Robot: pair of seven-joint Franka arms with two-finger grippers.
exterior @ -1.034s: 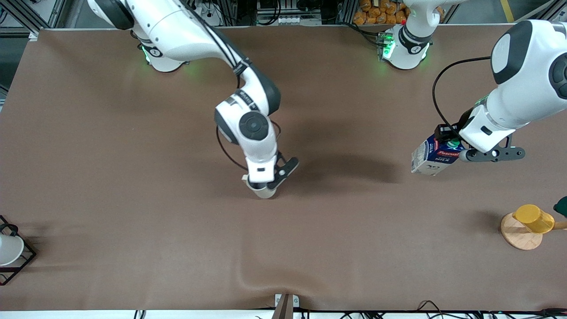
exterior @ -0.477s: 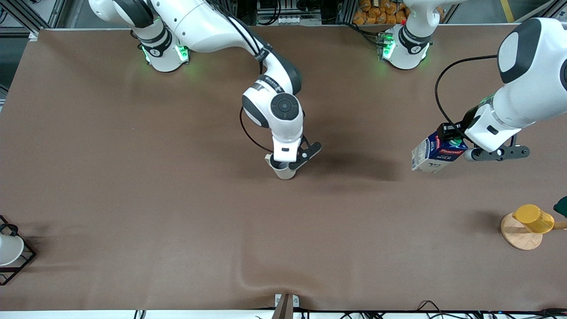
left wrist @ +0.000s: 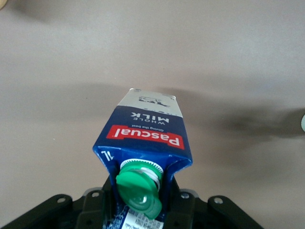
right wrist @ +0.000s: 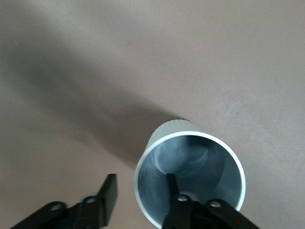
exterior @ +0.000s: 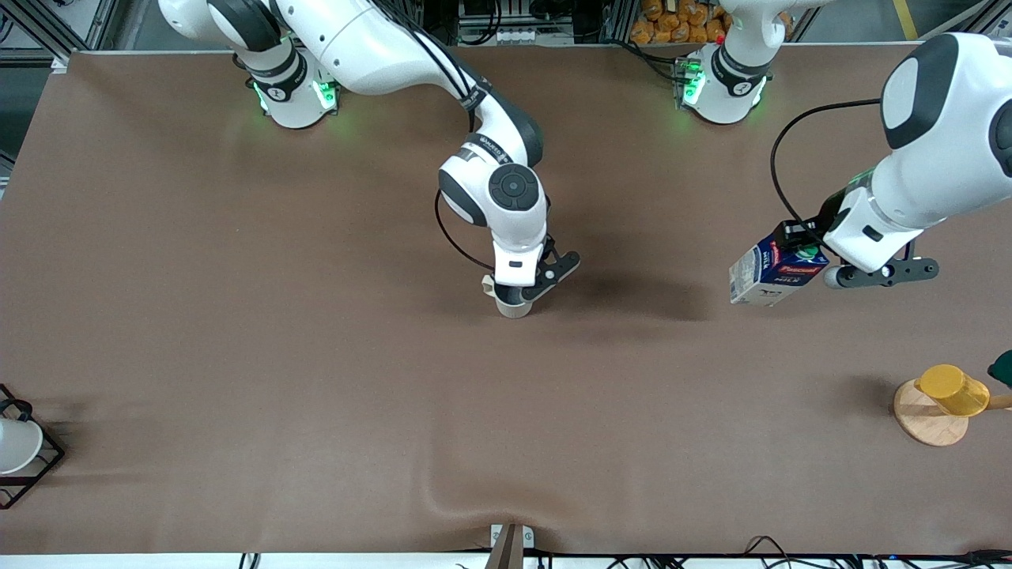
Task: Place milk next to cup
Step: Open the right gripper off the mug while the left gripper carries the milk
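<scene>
1. One cup [exterior: 512, 304] is seen upright on the brown tabletop [exterior: 237, 316], about midway between the two arms' ends. Its grey interior is shown in the right wrist view [right wrist: 190, 179], and nothing is seen in it.
2. The right gripper [exterior: 528, 291] is positioned at the cup's rim. In the right wrist view, one finger [right wrist: 172, 188] is seen inside the cup and the other [right wrist: 108, 193] outside its wall, with a gap showing between that outer finger and the wall; the jaws are spread rather than clamped.
3. One milk [exterior: 773, 271] carton is held up in the air over the tabletop toward the left arm's end, tilted, with its base pointed toward the right arm's end. It is well apart from the cup.
4. The left gripper [exterior: 818, 265] is clenched on the carton's gable top, beside the round green cap [left wrist: 139, 187]. The cap is seen closed on the spout. The red label band and dark blue panel are read in the left wrist view [left wrist: 143, 133].
5. One yellow cup [exterior: 953, 389] is seen hanging on a wooden mug stand with a round base, nearer to the front camera than the milk, at the left arm's end.
6. One white cup [exterior: 16, 444] is seen in a black wire rack [exterior: 35, 466] at the right arm's end of the tabletop.
7. Counted: three cups, one carton, two grippers.
</scene>
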